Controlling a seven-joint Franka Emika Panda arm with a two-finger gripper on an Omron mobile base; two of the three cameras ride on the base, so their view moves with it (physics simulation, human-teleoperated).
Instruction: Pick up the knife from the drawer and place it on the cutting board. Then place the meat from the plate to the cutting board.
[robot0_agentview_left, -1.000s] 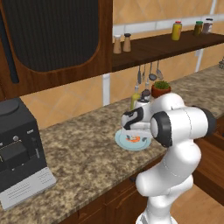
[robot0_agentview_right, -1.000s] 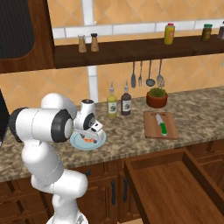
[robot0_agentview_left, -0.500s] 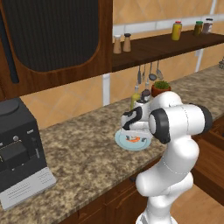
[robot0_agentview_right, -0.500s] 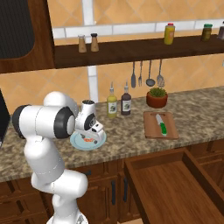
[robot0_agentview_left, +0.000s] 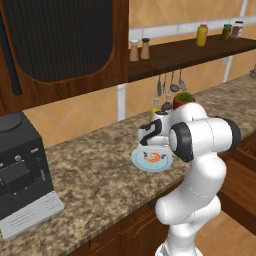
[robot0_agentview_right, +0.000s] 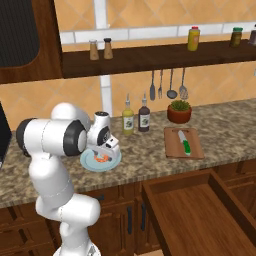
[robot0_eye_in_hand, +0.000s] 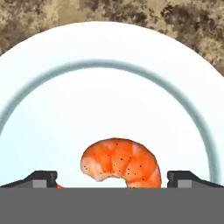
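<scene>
Shrimp meat (robot0_eye_in_hand: 120, 162) is seen lying on the light-blue plate (robot0_eye_in_hand: 109, 87), which rests on the speckled granite counter (robot0_agentview_right: 150, 150). End effector (robot0_eye_in_hand: 112, 177) is held low over the plate with its jaws spread wide, one fingertip on either side of the meat, nothing gripped. Green-handled knife (robot0_agentview_right: 186, 145) is laid on the wooden cutting board (robot0_agentview_right: 183, 142), well apart to the right. Wooden drawer (robot0_agentview_right: 195, 212) is pulled out below.

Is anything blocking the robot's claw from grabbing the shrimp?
No. The open gripper hangs right over the shrimp on the light-blue plate, one fingertip at each side, and nothing lies between them.
</scene>
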